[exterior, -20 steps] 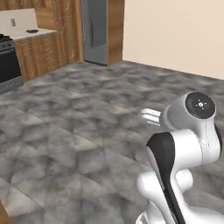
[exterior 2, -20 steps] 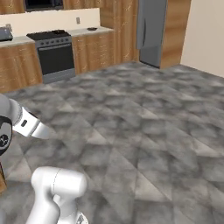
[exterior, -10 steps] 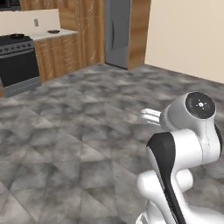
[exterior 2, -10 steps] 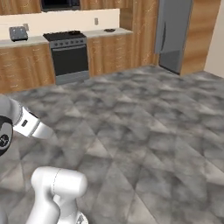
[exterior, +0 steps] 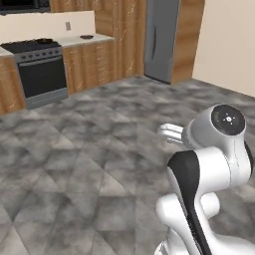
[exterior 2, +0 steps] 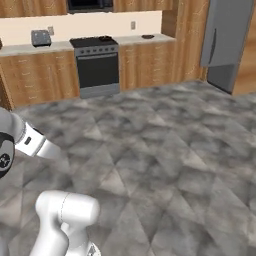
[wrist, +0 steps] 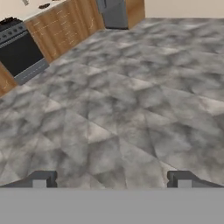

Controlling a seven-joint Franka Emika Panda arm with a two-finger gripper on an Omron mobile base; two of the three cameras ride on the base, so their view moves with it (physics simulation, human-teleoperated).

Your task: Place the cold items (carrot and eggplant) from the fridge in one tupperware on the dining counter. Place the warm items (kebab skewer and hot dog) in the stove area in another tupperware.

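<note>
Gripper (wrist: 111, 178) sits nearest the hand camera, its two dark tips far apart at the bottom of the hand view with bare grey floor (wrist: 131, 109) between them: jaws spread to their widest, holding nothing and touching nothing. Beyond lies a broad stretch of marbled tile, with no obstacle visible on it. At the far wall stands the stove (exterior 2: 97, 65), dark-fronted between wooden cabinets (exterior 2: 145, 62), with a small dark dish (exterior 2: 147, 36) on the counter to its side and a toaster (exterior 2: 41, 37) further along. The fridge (exterior: 162, 40) stands furthest, door closed.

Judgement: the step in hand is the approach across the room. It is best done with the arm tucked and the jaws kept released, stopping square to the appliance with room for a door swing. Carrot, eggplant, kebab skewer, hot dog and both tupperwares cannot be made out; the cold items are presumably behind the fridge door.
</note>
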